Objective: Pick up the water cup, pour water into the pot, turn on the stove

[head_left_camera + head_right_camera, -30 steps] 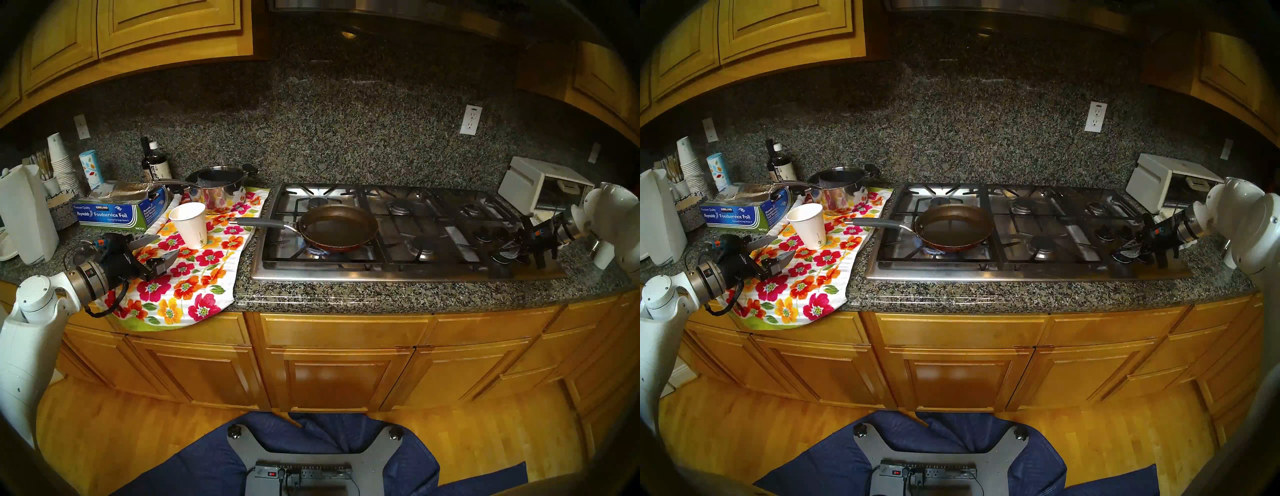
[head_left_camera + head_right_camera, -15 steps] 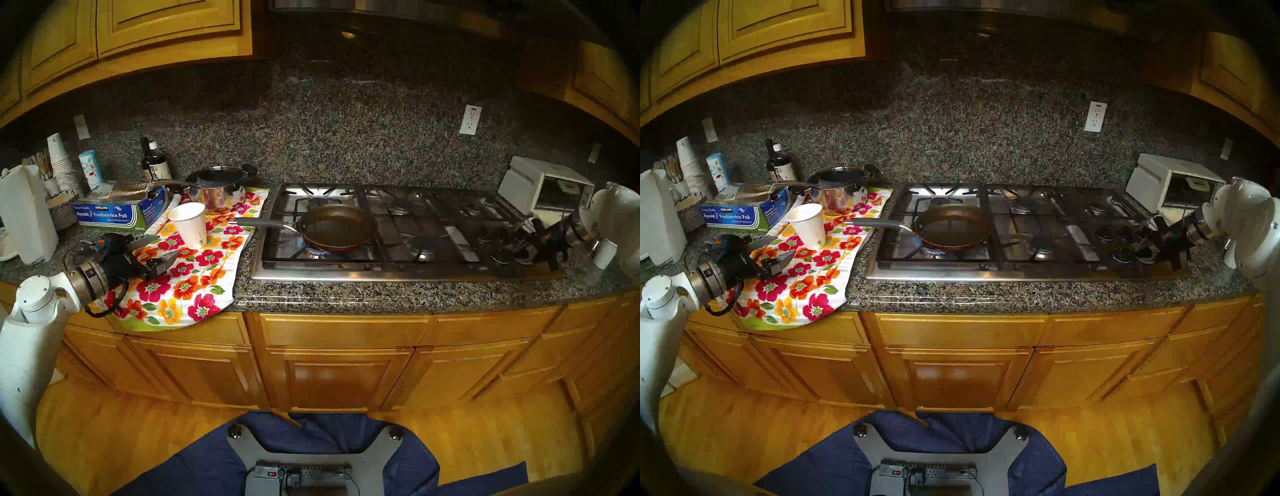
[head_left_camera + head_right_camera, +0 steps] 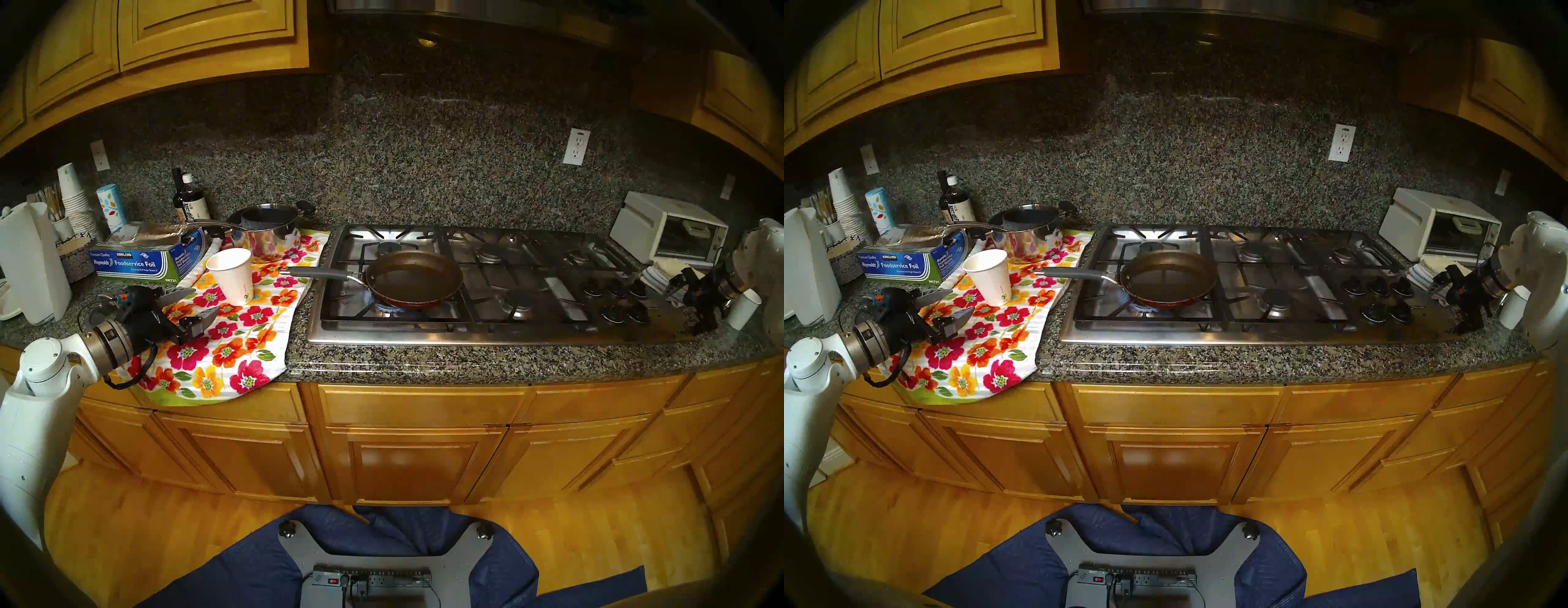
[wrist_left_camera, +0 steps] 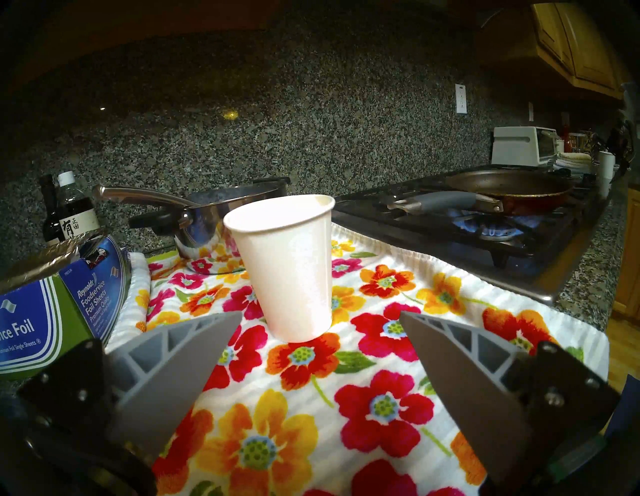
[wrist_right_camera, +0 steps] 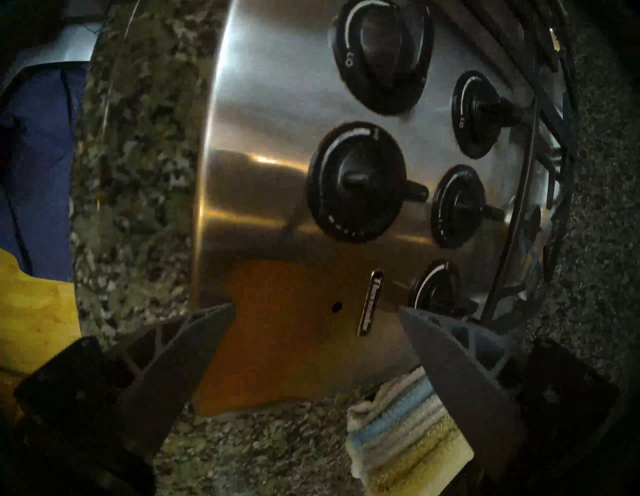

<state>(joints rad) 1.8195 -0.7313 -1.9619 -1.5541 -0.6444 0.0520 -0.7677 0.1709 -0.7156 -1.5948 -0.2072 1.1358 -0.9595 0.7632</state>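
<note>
Already the stove (image 3: 488, 293) shows a blue flame (image 4: 491, 230) under the pot (image 3: 413, 278), so I judge the task nearly done and the step in hand a clean retreat. Next down, the water cup (image 3: 232, 276) stands upright on the floral towel (image 3: 220, 339), left of the pot. Both grippers are spread and empty: the left gripper (image 3: 191, 308) near the cup, the right gripper (image 5: 315, 311) to the right of the knobs (image 5: 356, 182); lift it straight away, brushing none.
</note>
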